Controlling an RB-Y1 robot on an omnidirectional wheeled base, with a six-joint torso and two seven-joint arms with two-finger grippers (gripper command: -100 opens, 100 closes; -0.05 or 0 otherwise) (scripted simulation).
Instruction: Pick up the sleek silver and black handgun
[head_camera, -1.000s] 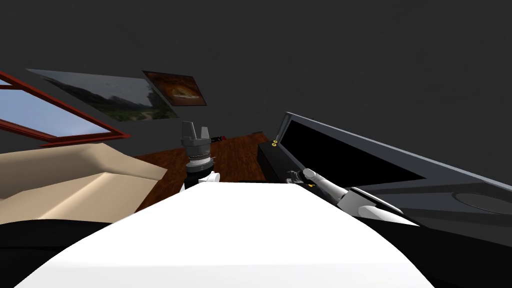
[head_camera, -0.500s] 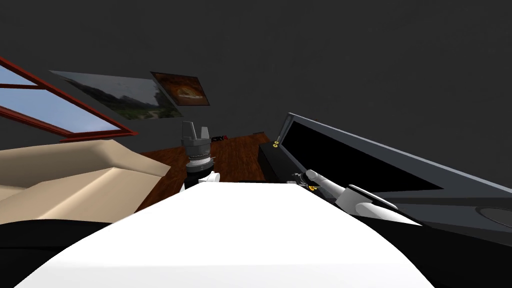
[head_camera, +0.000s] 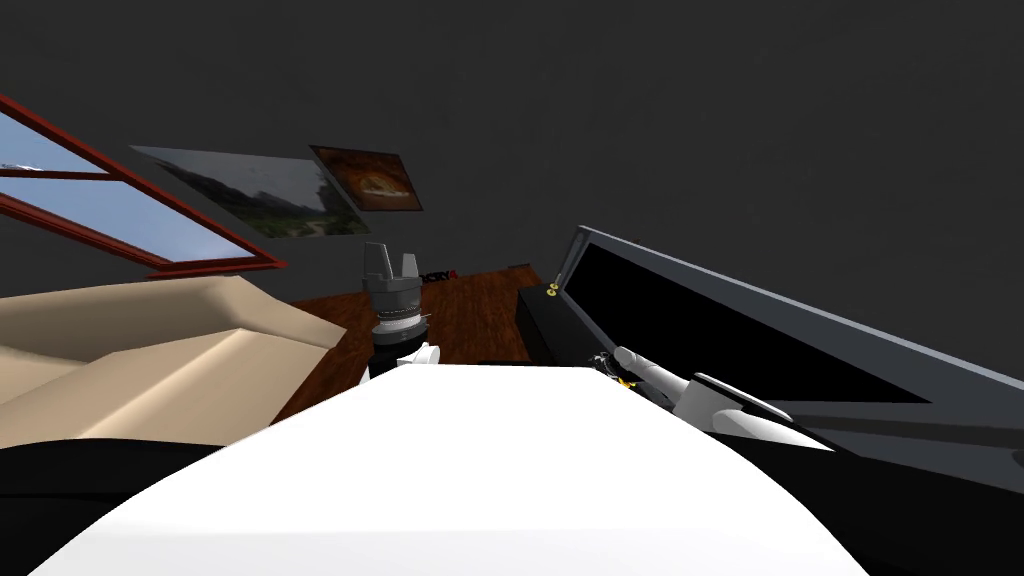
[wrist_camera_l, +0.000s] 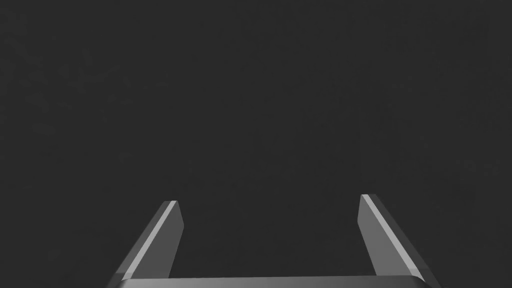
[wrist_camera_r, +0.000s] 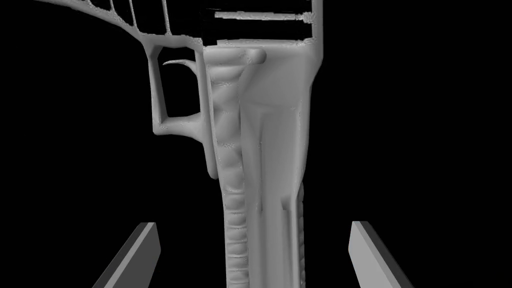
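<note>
Light grey moulded handgun (wrist_camera_r: 265, 150) showing against black area, grip running straight between spread blade fingers of right gripper (wrist_camera_r: 252, 224), both blades standing apart from grip edges, black gaps lying open either side. Left gripper (wrist_camera_l: 267, 200) hanging well apart from handgun, fingers spread wide.

Dark grey wall (head_camera: 700, 120) with a red-framed window (head_camera: 100, 215) and two pictures (head_camera: 260, 190), beige sofa (head_camera: 150, 350) beneath, wood floor (head_camera: 470, 310), dark grey cabinet (head_camera: 800, 330) opposite.
</note>
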